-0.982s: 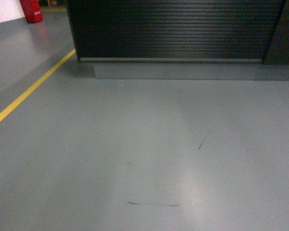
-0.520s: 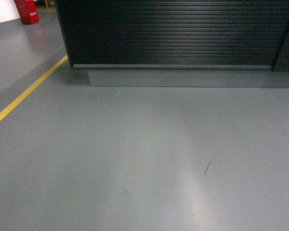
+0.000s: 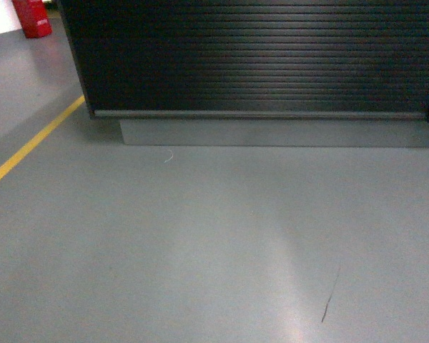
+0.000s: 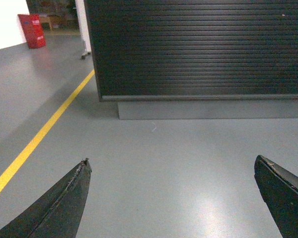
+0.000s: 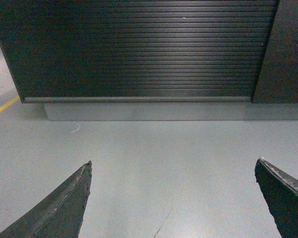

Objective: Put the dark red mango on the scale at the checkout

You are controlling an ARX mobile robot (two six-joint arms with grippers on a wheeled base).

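Note:
The checkout (image 3: 257, 57) fills the top of the head view: a black counter with a horizontally ribbed front over a grey plinth (image 3: 272, 132). It also shows in the left wrist view as the checkout (image 4: 198, 49) and in the right wrist view as the checkout (image 5: 139, 49). My left gripper (image 4: 171, 161) is open over bare grey floor, nothing between its fingers. My right gripper (image 5: 174, 162) is open too, equally empty. Neither arm appears in the head view. The dark red mango and the scale are out of view.
A yellow floor line (image 3: 28, 146) runs along the left, past the counter's left corner. A red object (image 3: 32, 18) stands at the far left on the floor. A dark panel (image 5: 285, 49) adjoins the counter on the right. Grey floor (image 3: 214, 243) lies ahead.
The checkout has grown larger and slid lower in the head view; the floor scuff has shifted down and right. The robot's base has come closer to the counter.

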